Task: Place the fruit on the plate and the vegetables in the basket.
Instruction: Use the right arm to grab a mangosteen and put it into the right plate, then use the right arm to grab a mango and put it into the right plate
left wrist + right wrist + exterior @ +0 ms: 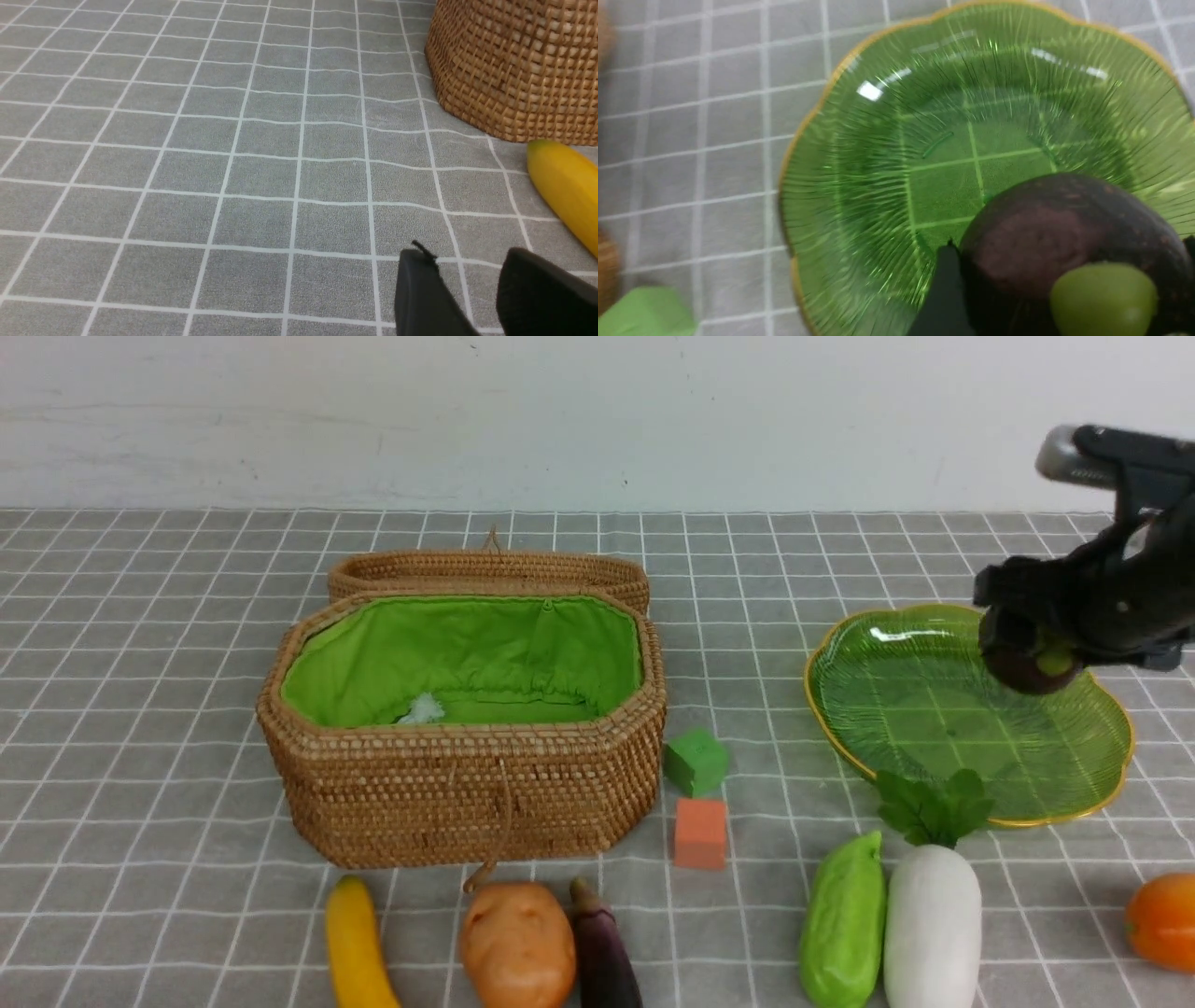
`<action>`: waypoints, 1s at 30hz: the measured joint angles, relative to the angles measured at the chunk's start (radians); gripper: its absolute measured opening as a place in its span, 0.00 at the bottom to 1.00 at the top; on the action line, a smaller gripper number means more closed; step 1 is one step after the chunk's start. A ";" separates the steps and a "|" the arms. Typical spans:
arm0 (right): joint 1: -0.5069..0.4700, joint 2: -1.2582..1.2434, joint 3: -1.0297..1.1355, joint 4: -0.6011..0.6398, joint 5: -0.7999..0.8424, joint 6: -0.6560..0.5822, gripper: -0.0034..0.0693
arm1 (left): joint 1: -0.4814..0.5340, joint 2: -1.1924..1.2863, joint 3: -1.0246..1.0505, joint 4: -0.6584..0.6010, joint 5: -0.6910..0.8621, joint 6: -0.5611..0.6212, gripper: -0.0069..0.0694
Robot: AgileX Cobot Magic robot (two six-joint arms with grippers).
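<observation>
Nearest us, along the front of the worktop [140, 756], lie the banana [355, 943], potato [516, 943], eggplant [605, 952], gourd [843, 924] and radish [932, 924], with the mango [1162, 919] at the far right. None is sorted yet. Behind them the basket [467, 784] stands open with no vegetable showing inside. The plate [934, 728] sits well to its right, bare. The right jaws are clamped on the mangosteen [1032, 670], which hangs over the plate's right side near the rim. It does not touch the glass. Since a round fruit may roll on a shallow dish, we would carry it toward the middle, lower it until it rests, then release and lift straight up. That also leaves room for the banana and mango. The left jaws stand parted and hold nothing, near the banana.
</observation>
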 joint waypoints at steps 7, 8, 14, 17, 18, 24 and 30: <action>0.000 0.141 0.000 -0.007 -0.043 0.083 0.88 | 0.000 0.000 0.001 0.000 0.000 0.000 0.40; 0.000 0.143 0.000 -0.007 -0.043 0.084 0.91 | 0.000 0.000 0.001 0.000 0.000 0.000 0.40; 0.000 0.128 0.000 -0.015 0.001 0.086 0.96 | 0.000 0.000 0.001 0.000 0.000 0.000 0.40; 0.000 0.079 0.000 -0.015 0.072 0.090 0.92 | 0.000 0.000 0.001 0.000 0.000 0.000 0.40; 0.000 0.074 0.000 -0.015 0.086 0.091 0.91 | 0.000 0.000 0.001 0.000 0.000 0.000 0.40; 0.000 -0.142 0.024 -0.149 0.280 0.096 0.82 | 0.000 0.000 0.001 0.000 0.000 0.000 0.40; -0.030 -0.358 0.173 -0.190 0.401 0.464 0.80 | 0.000 0.000 0.001 0.000 0.000 0.000 0.40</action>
